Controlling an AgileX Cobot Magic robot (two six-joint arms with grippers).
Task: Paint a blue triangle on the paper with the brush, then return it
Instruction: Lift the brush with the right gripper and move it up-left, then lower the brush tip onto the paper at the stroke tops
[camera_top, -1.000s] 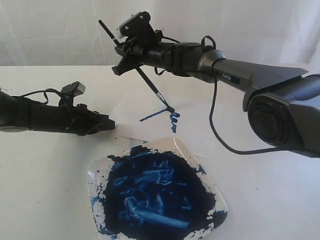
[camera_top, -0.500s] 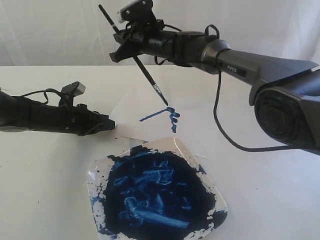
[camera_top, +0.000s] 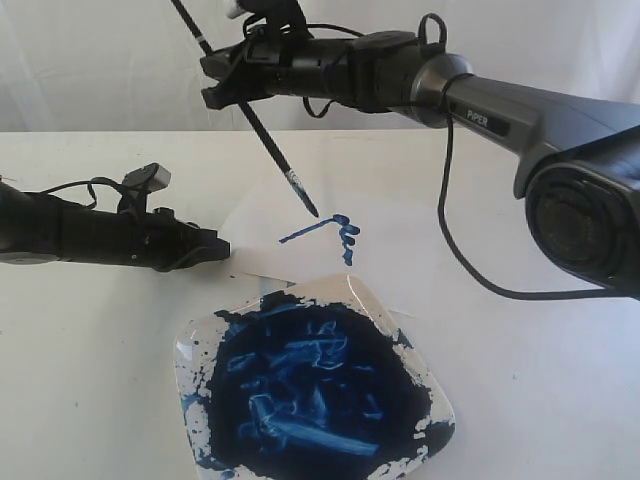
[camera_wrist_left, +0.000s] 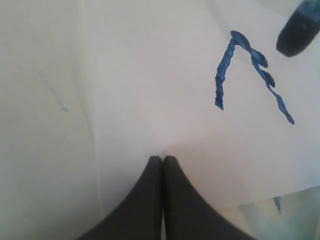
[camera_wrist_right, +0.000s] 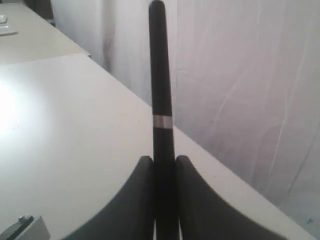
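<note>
Exterior view oblique, left wrist view close overhead, both on the blue triangle

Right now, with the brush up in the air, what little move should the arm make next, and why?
Probably lower the brush and paint the missing side, perhaps after a dip in the dish. The blue triangle shows only two strokes joined at one corner, its far ends open, and the right gripper holds the brush tip clear of the paper.
</note>
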